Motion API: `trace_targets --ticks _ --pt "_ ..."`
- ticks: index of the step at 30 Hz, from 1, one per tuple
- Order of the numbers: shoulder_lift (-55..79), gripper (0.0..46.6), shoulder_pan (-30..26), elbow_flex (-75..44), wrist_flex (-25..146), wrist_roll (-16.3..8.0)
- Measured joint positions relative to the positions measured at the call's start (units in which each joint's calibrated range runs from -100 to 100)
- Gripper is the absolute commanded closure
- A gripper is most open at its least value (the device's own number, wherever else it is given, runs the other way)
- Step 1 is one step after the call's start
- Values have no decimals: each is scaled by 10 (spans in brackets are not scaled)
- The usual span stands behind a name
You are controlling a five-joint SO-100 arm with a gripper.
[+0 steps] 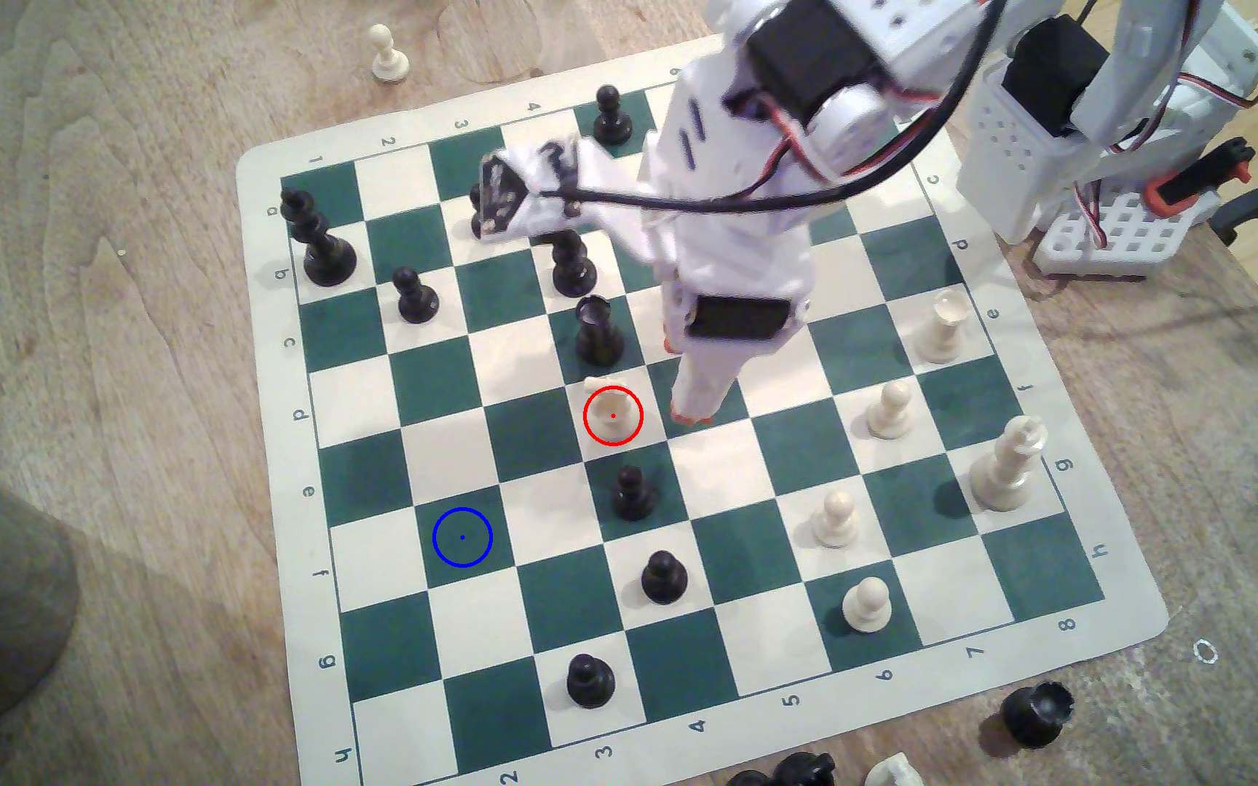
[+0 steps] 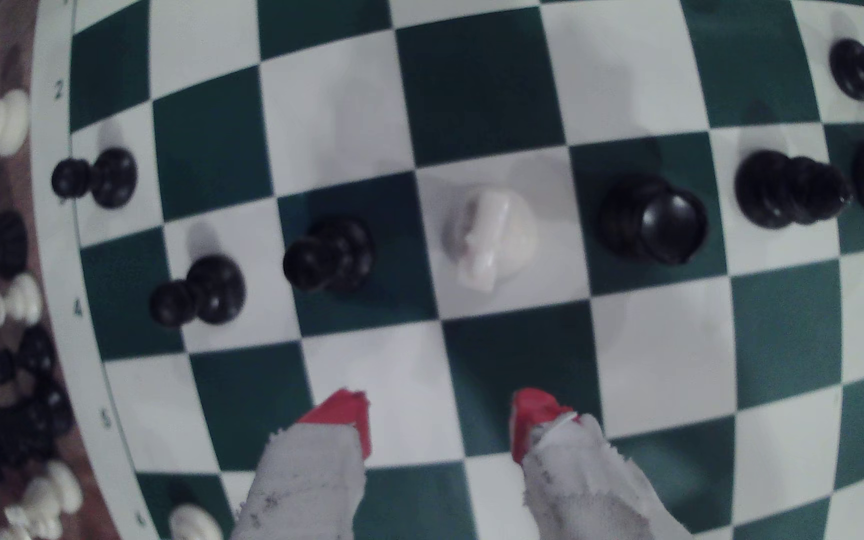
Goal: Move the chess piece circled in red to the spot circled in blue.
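Observation:
The chess piece, a small cream knight [image 1: 612, 408], stands on a white square inside a red ring near the board's middle; the wrist view shows the knight [image 2: 487, 239] from above. The spot [image 1: 462, 537] is a dark green square with a blue ring and dot, toward the exterior view's lower left of the knight. My gripper [image 1: 690, 414] hangs tip-down just to the exterior view's right of the knight, not touching it. In the wrist view the gripper [image 2: 440, 423] is open, its red-tipped fingers [image 2: 347, 415] apart with nothing between them.
Black pieces crowd the knight: a rook [image 1: 599, 332] just behind it and a pawn [image 1: 633, 493] just in front. More black pawns [image 1: 662, 577] stand nearer the front edge. Cream pieces [image 1: 889, 412] stand on the exterior view's right. Captured pieces [image 1: 1036, 712] lie off the board.

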Motion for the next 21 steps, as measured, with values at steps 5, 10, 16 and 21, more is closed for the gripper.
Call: trace_targets --ticks 5,10,16,21 --pt "42 319 -1 0 -31 -6" --pt "60 320 -1 0 -50 -6" --pt "88 321 10 0 -72 -6" --pt "96 322 17 0 -92 -6"
